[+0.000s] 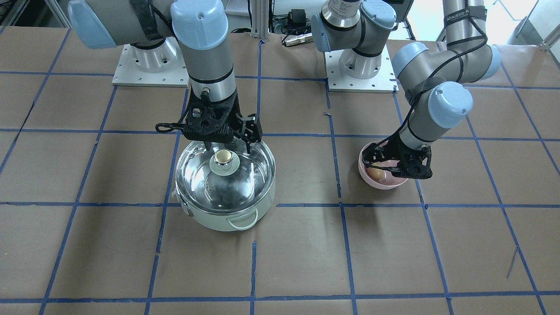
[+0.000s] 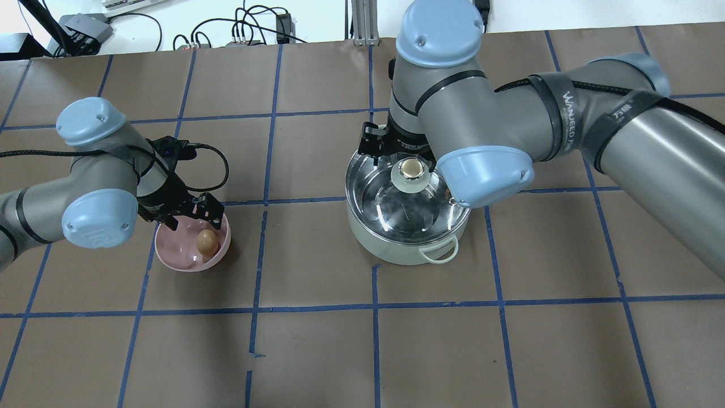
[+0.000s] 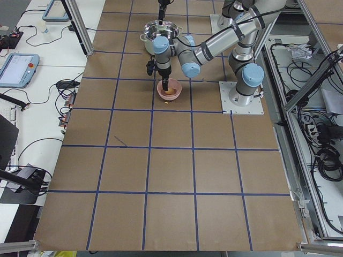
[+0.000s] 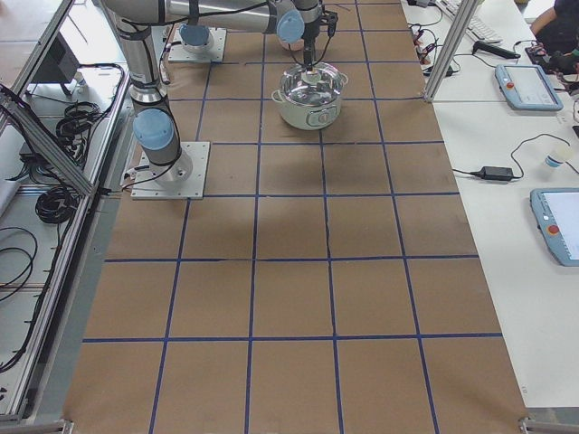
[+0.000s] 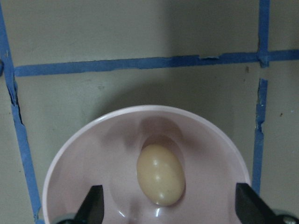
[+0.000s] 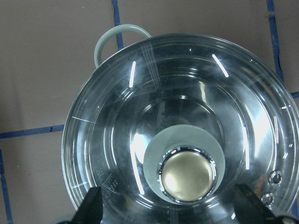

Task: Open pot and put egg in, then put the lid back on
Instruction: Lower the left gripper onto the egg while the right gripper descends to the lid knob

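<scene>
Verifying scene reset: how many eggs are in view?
1. The egg lies in the pink bowl, on the robot's left side. None shows through the clear lid on the pot.

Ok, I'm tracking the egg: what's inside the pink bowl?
One egg lies in the pink bowl, beneath the open left gripper. The bowl's floor under the egg is hidden.
</scene>
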